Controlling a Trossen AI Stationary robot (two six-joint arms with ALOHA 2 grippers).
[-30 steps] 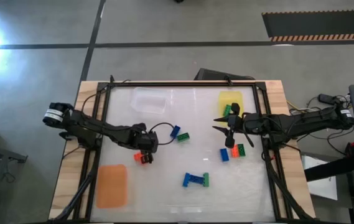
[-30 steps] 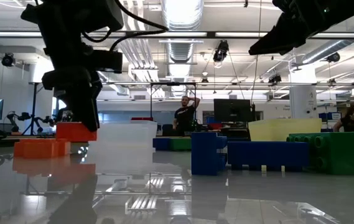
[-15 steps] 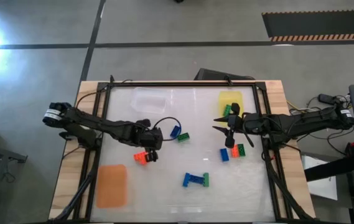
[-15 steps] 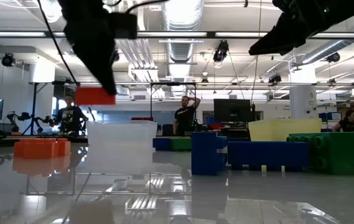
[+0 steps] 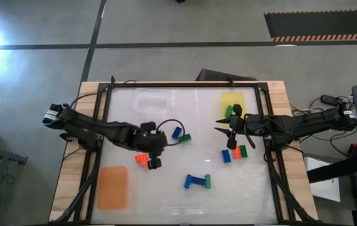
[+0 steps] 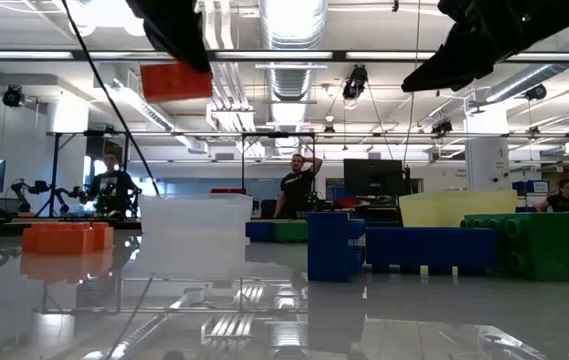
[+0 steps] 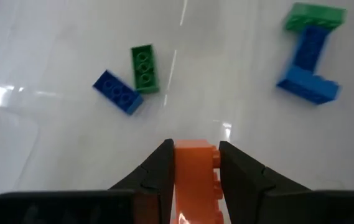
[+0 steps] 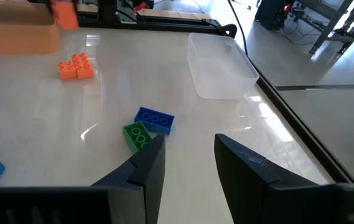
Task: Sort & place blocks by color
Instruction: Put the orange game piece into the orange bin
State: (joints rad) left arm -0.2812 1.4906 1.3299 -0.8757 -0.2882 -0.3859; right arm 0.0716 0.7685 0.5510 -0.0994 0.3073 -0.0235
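**Carrying an orange block clear of the table toward its bin**

We see the left gripper [image 5: 154,162] over the middle-left of the table, its two dark fingers [image 7: 158,171] closed on the long sides of an orange block [image 7: 195,180]. In the low view the same block [image 6: 176,82] hangs high above the table top [image 5: 165,188], so we judge the step in hand to be the carry, not the pick. A second orange block [image 5: 142,159] lies on the table just beside the gripper. The orange bin [image 5: 113,187] lies toward the near-left corner, and we take it as the likely goal for orange.

To do this step well, we would hold the squeeze steady, since only the block's flanks are gripped and a smooth side shows between the fingers. We would travel at the present height, then descend above a bare part of the bin before releasing.

The remaining blocks are scattered: a blue block [image 7: 117,92] touching a green block [image 7: 144,68] near the centre, and a blue and green cluster [image 5: 197,181] nearer the front edge. A clear tray [image 5: 150,100] sits at the far left-centre and a yellow bin [image 5: 233,99] at the far right.

The right gripper [image 5: 220,129] waits by the right-hand group of blocks [image 5: 234,152], its fingers [image 8: 145,165] apart and empty.
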